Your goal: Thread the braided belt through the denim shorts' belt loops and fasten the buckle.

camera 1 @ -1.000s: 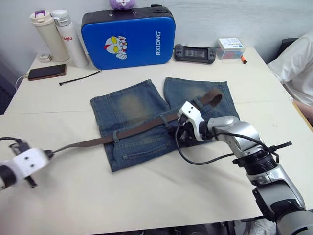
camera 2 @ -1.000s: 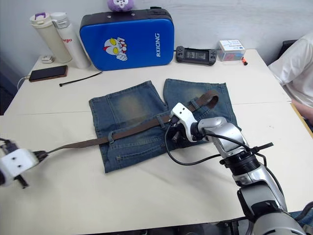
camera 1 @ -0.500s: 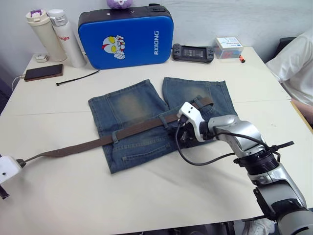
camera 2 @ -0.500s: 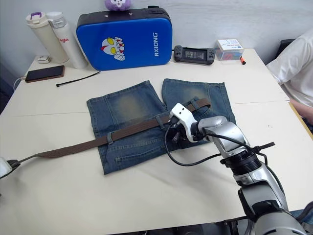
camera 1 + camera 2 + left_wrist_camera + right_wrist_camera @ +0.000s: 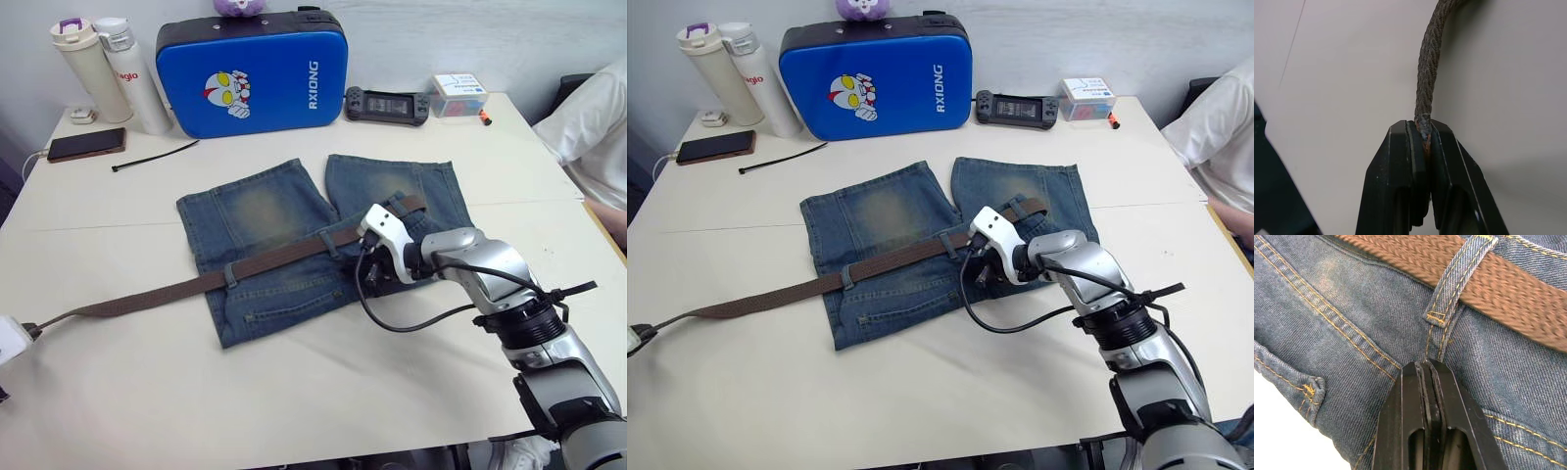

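The denim shorts (image 5: 260, 211) lie flat mid-table with the waistband toward me. The braided belt (image 5: 147, 297) runs from the far left through the belt loops (image 5: 230, 274) and ends near the right hip (image 5: 413, 204). The buckle is hidden. At the left table edge my left gripper (image 5: 1422, 125) is shut on the belt's tip. My right gripper (image 5: 1427, 364) rests on the waistband just below a belt loop (image 5: 1457, 289). It is shut on a seam of the denim, with the belt (image 5: 1508, 284) passing under that loop beyond it.
A blue case (image 5: 255, 70), two bottles (image 5: 98, 73), a phone (image 5: 83, 145), a black cable tie (image 5: 155, 155), a game console (image 5: 387, 104) and a small box (image 5: 460, 93) line the far edge. A person in white (image 5: 598, 117) sits at the right.
My left gripper has drawn the belt's tip leftward to the table's left edge. The belt's right end has slid in toward the right hip loop. The right gripper has stayed put.
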Robot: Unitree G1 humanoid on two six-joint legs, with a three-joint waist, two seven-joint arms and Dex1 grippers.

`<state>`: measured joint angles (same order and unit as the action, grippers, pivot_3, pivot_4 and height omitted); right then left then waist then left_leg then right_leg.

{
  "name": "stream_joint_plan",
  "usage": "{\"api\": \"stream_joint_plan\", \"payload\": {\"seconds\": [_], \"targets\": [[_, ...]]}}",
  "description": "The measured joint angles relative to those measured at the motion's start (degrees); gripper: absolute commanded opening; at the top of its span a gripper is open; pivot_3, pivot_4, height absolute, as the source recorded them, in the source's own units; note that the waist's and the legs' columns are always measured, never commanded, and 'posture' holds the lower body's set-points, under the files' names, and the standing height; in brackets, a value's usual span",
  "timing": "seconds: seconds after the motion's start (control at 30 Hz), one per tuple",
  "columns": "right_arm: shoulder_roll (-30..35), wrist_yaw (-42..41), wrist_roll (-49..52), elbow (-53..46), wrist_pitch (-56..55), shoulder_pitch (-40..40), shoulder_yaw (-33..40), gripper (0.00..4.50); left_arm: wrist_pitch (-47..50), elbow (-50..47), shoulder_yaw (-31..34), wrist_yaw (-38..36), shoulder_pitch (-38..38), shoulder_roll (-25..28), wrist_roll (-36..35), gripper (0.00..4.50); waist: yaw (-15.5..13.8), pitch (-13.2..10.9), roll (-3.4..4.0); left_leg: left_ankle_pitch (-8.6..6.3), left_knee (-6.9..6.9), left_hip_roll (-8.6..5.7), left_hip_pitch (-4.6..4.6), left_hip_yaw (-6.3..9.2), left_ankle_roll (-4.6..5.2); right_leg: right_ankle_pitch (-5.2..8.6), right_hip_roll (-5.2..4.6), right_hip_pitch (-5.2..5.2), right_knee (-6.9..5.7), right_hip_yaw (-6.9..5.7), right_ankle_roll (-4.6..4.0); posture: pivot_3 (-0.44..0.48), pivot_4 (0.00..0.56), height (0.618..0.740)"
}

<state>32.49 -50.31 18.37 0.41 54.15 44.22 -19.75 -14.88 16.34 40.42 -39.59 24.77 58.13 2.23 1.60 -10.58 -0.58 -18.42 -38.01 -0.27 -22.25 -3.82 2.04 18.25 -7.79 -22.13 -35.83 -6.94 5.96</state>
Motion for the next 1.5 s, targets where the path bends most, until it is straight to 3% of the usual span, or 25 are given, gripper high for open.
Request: {"api": "stream_joint_plan", "payload": {"seconds": [0.3,0.47,0.57,0.63,0.67,0.8,0.9,1.07,1.23,1.5], "targets": [[-0.01,-0.25,-0.5,0.1,0.03,0.14,-0.04,0.03,4.61,-2.49,0.88,-1.0,0.92,-1.55,-2.69,0.0,-0.04,0.0,0.0,-0.03,0.0,0.0,0.0,0.0,0.01,0.0,-0.04,0.01,0.0,0.0,0.0,0.0,0.15,0.725],[0.55,-1.1,-0.46,-0.53,1.06,0.39,-0.04,0.0,7.83,-8.06,0.44,-5.31,0.07,-5.0,-9.16,2.01,-0.07,-0.01,0.02,-0.04,0.0,0.0,-0.02,0.03,-0.01,0.0,-0.06,0.0,0.03,0.0,0.0,0.0,0.15,0.725],[2.96,-3.72,1.27,-3.12,3.03,0.42,0.22,0.96,11.02,-11.35,0.53,-8.35,-1.36,-6.0,-14.63,3.33,-0.09,-0.03,0.03,-0.04,-0.01,0.0,-0.08,0.06,-0.01,0.0,-0.06,-0.02,0.07,-0.01,0.0,0.0,0.15,0.725],[4.82,-6.33,3.41,-4.93,4.74,0.42,0.53,1.92,13.89,-14.22,1.47,-10.14,-3.16,-6.52,-19.6,4.25,-0.06,-0.04,0.06,-0.04,-0.02,0.0,-0.11,0.06,0.0,0.0,-0.06,-0.01,0.15,-0.01,0.0,0.0,0.15,0.725],[5.41,-7.4,4.13,-5.62,5.04,0.46,0.87,2.38,15.27,-15.82,1.9,-10.79,-4.17,-6.56,-21.77,4.5,-0.02,-0.04,0.06,-0.03,-0.02,0.0,-0.12,0.06,0.0,0.0,-0.06,0.0,0.19,-0.01,0.0,0.0,0.15,0.725],[8.83,-11.78,7.68,-8.32,6.0,0.85,2.85,4.4,25.17,-23.4,2.2,-11.85,-7.86,-6.29,-30.85,4.5,0.01,-0.1,0.16,-0.02,-0.03,0.0,-0.12,0.04,0.02,0.0,-0.05,0.02,0.2,-0.01,0.0,0.0,0.15,0.725],[10.45,-13.7,9.75,-9.65,6.0,2.18,5.38,4.46,35.89,-29.52,-1.37,-10.7,-11.82,-5.43,-37.67,4.5,-0.01,-0.13,0.21,0.0,-0.05,0.0,-0.11,0.04,0.04,0.0,-0.02,0.06,0.18,0.0,0.0,0.0,0.15,0.725],[10.12,-11.97,11.45,-11.82,6.22,2.43,8.5,4.46,49.77,-37.28,-14.45,-8.37,-20.52,-5.08,-44.13,4.5,-0.08,-0.14,0.23,0.01,-0.09,-0.01,-0.06,0.06,0.05,0.0,0.06,0.15,0.19,0.02,0.0,0.0,0.15,0.725],[14.35,-8.14,9.71,-13.32,5.66,0.0,10.92,4.46,54.52,-37.12,-28.63,-4.64,-34.03,-7.72,-40.66,4.5,-0.99,-0.16,0.25,0.1,-0.16,-0.04,-0.1,0.01,0.08,0.0,0.21,0.16,0.19,0.03,0.01,0.0,0.15,0.725],[19.86,-6.19,6.22,-13.08,4.09,-4.46,11.42,4.46,48.29,-40.23,-41.94,-10.3,-35.04,-8.27,-32.39,4.5,-1.57,-0.18,0.26,0.22,-0.17,0.08,-0.1,-0.26,0.03,0.0,0.33,0.11,0.28,0.07,0.0,0.0,0.15,0.725]]}}
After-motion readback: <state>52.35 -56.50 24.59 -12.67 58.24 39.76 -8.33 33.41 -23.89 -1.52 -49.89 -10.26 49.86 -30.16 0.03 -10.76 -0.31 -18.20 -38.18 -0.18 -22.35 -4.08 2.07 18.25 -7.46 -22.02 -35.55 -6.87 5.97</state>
